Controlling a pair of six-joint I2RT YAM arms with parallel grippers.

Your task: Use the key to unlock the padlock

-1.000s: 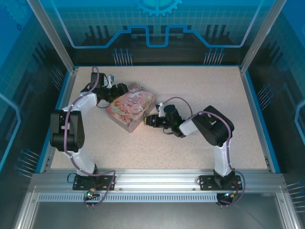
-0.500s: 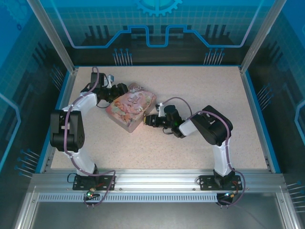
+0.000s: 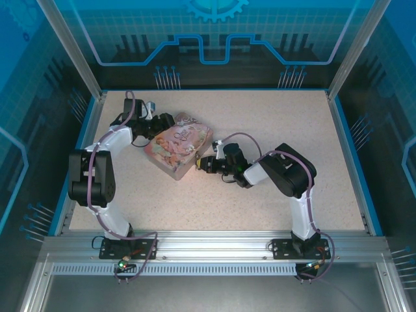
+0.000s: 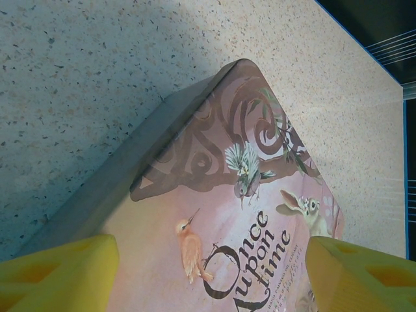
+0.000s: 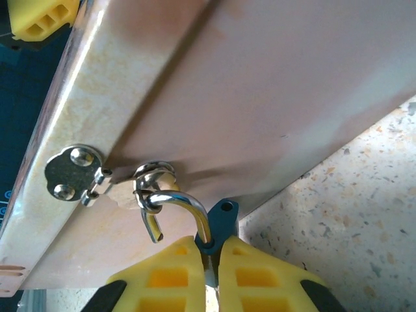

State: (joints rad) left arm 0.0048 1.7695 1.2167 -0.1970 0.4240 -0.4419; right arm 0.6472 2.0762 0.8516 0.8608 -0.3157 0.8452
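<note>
Padlock: one tiny padlock [image 5: 220,220] with a dark blue squarish body. It hangs at the front wall of the pink illustrated rectangular tin [image 5: 260,84], low down near the speckled beige table [image 5: 351,214].
Shackle: a thin silvery shackle [image 5: 185,201] arches out of the blue body and hooks through a small metal loop [image 5: 153,175] on the tin wall. I can't tell whether it is latched.
Hasp plate: one round silvery hasp plate [image 5: 71,172] with two rivets, just beside the loop.
Right gripper: the right gripper [image 5: 210,250] has its two yellow fingers almost together, pinching the padlock body between them.
Right wrist view: this is where the lock detail shows up close. One yellow fingertip [image 5: 42,18] of the other arm shows at the tin's upper edge.
Overhead view: the padlock is too small to make out. The right gripper [image 3: 203,164] is up against the tin's [image 3: 179,146] near-right side, and the left gripper [image 3: 164,123] is at its far-left end. The tin lies at an angle on the table [image 3: 273,117].
Left wrist view: this shows the tin lid [image 4: 214,195], with its birds, a rabbit and the words "Once upon a time".
Left gripper: the left gripper [image 4: 208,253] has its two yellow fingers spread wide over the lid. I can't tell whether they touch it.
Count: one padlock, one tin, two arms, two grippers.
</note>
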